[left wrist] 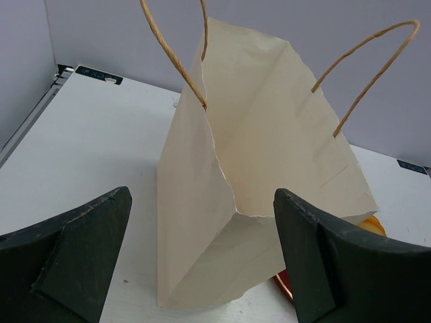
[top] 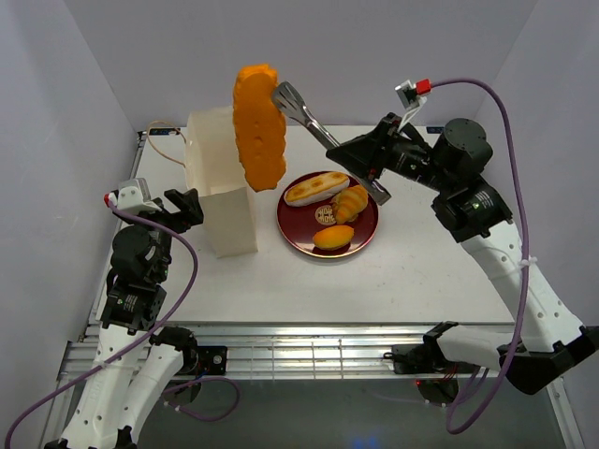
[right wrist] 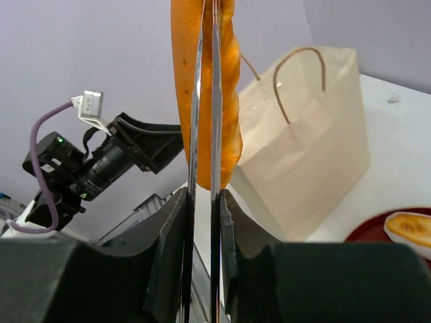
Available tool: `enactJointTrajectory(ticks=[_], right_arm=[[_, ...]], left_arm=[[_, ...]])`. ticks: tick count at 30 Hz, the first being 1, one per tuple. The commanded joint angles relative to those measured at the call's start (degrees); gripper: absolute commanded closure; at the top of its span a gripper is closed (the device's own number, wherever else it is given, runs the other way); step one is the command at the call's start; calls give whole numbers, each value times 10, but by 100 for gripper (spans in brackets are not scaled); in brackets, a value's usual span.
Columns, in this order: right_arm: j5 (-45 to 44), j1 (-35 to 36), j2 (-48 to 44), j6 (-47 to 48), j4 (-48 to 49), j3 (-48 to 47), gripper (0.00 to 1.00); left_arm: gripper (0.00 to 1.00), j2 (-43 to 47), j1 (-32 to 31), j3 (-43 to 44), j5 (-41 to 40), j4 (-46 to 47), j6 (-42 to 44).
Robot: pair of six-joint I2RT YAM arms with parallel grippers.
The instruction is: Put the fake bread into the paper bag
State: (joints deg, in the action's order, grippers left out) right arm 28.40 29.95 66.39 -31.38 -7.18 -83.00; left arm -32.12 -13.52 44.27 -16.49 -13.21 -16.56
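Right pincer [top: 363,161] clenched on silver tongs [top: 309,117]; the tongs pinch the flat orange slab [top: 259,126], lifted high by the paper bag [top: 225,201] mouth, not inside yet. Whether it's squarely over the opening, can't tell. Left pincer [top: 190,208] spread wide, just beside the bag, grasping nothing. Left to do: drop the slab in, then the striped roll [top: 316,188], croissant [top: 351,203] and bun [top: 332,237] on the red plate [top: 281,217]. Bag contents hidden.
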Motion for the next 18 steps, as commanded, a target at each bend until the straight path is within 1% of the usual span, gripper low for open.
enactJointTrajectory(ticks=[1, 7, 12, 18], right_arm=[[-18, 42, 24, 9, 55, -54, 85], [-40, 97, 90, 12, 87, -106, 85], [-40, 107, 143, 13, 102, -155, 85], [-39, 107, 199, 15, 104, -193, 85]], left_arm=[[3, 3, -2, -5, -4, 10, 2], [3, -1, -2, -6, -1, 9, 1], [3, 0, -4, -7, -1, 10, 0], [3, 0, -9, -7, 0, 10, 1]])
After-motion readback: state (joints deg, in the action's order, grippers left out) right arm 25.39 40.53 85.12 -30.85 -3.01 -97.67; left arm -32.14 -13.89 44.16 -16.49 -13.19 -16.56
